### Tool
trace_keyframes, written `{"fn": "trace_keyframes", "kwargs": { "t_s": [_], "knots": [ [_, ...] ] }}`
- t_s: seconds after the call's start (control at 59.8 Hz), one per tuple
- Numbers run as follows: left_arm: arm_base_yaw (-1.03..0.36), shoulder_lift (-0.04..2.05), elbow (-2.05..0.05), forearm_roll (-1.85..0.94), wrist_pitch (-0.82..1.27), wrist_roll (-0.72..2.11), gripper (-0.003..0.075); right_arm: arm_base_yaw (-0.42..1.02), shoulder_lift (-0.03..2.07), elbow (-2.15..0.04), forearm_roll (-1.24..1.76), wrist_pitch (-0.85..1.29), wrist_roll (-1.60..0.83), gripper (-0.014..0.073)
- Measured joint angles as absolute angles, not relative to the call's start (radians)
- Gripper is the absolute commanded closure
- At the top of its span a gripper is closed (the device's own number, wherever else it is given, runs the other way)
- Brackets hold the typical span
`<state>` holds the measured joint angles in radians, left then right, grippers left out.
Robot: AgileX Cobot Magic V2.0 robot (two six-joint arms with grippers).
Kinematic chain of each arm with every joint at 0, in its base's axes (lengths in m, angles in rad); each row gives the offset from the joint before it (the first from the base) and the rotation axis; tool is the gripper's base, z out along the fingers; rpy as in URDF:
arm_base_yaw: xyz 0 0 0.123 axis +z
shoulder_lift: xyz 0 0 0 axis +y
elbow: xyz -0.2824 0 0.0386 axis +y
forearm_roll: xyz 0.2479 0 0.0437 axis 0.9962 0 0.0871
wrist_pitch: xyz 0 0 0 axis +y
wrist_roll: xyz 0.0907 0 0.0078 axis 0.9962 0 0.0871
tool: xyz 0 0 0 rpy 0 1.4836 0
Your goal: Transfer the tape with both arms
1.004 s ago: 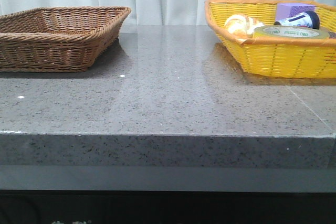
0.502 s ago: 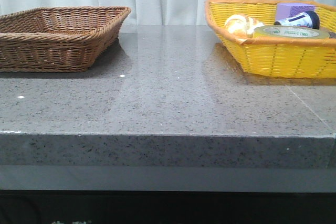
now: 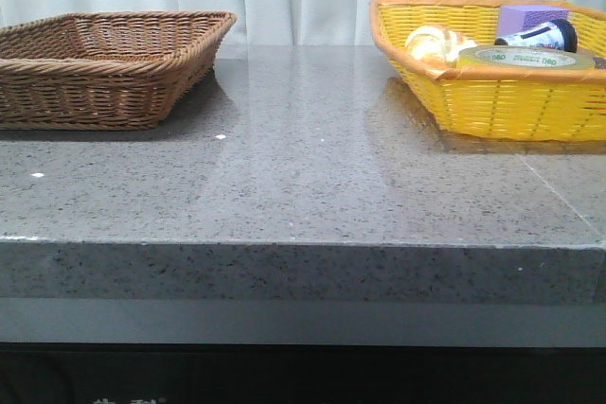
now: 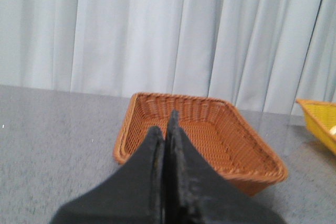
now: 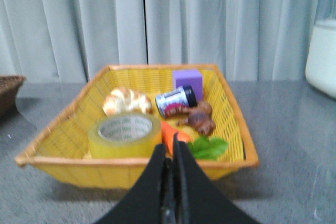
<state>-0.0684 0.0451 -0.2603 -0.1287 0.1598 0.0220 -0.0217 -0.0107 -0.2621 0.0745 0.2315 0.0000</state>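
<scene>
Yellow translucent tape roll (image 5: 124, 135) lies flat inside the yellow woven basket (image 5: 63, 140); both black grippers, left gripper (image 4: 166, 129) and right gripper (image 5: 169, 150), have jaws pressed together, holding nothing.

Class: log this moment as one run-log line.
tape: in yellow basket | left hand: shut, empty | right hand: shut, empty | brown basket: no tape
</scene>
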Motion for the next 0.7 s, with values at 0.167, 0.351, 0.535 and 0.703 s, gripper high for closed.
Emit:
{"fn": "trace_keyframes", "kwargs": {
  "t_s": [0.167, 0.351, 0.535, 0.703],
  "knots": [
    [-0.068, 0.186, -0.491, -0.129, 0.346, 0.022, 0.074, -0.022, 0.065, -0.479, 0.075, 0.405, 0.0, 0.0662],
    [-0.068, 0.374, -0.7, -0.129, 0.54, 0.022, 0.074, -0.022, 0.243, -0.671, 0.073, 0.568, 0.0, 0.0662],
    [-0.068, 0.504, -0.74, -0.129, 0.587, 0.022, 0.074, -0.022, 0.41, -0.739, 0.073, 0.631, 0.0, 0.0662],
    [-0.068, 0.576, -0.741, -0.129, 0.589, 0.022, 0.074, -0.022, 0.529, -0.739, 0.073, 0.645, 0.0, 0.0662]
  ]
}}
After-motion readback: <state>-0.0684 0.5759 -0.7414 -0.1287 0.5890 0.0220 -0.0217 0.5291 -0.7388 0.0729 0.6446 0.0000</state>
